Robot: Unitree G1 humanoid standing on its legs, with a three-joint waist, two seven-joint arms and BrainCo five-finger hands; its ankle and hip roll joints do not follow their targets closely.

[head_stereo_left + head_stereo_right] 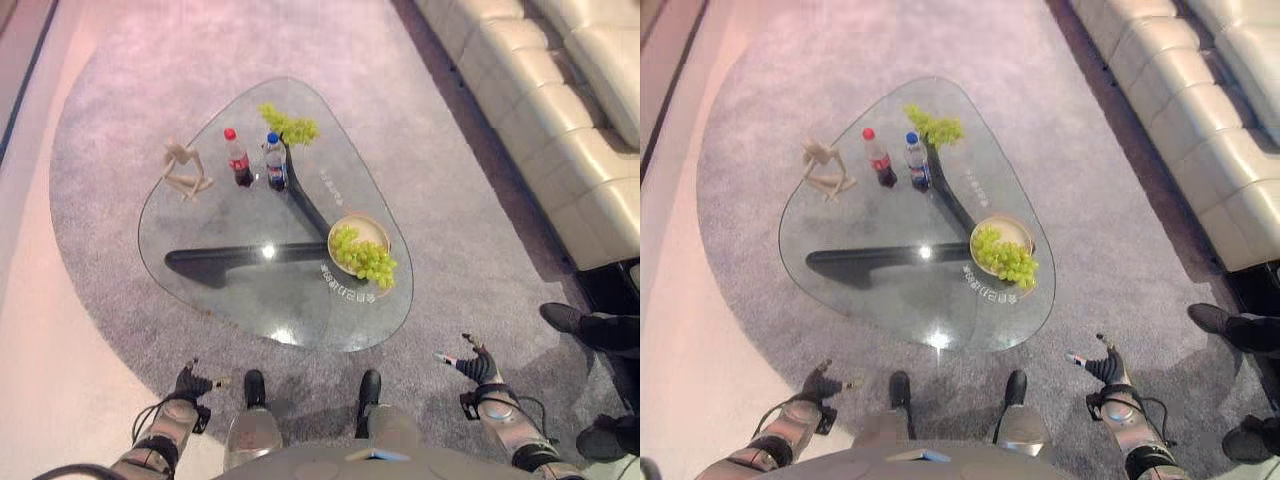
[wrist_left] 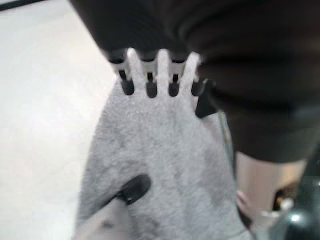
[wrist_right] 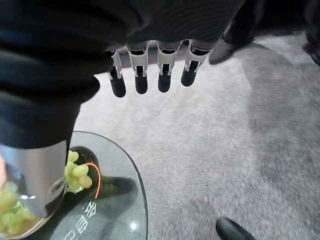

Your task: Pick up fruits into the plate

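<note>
A bunch of green grapes lies on a round plate at the right side of the glass table. A second bunch of green grapes lies on the glass at the far edge, behind the bottles. My left hand hangs low over the carpet in front of the table's near left side, fingers relaxed and holding nothing. Near the table's right front, my right hand is also over the carpet, open and empty; its fingers point at the carpet beside the plate's grapes.
Two bottles, one red-capped and one blue-capped, stand near the far grapes. A pale wooden figure sits at the table's left. A cream sofa runs along the right. A person's dark shoes stand at the right edge.
</note>
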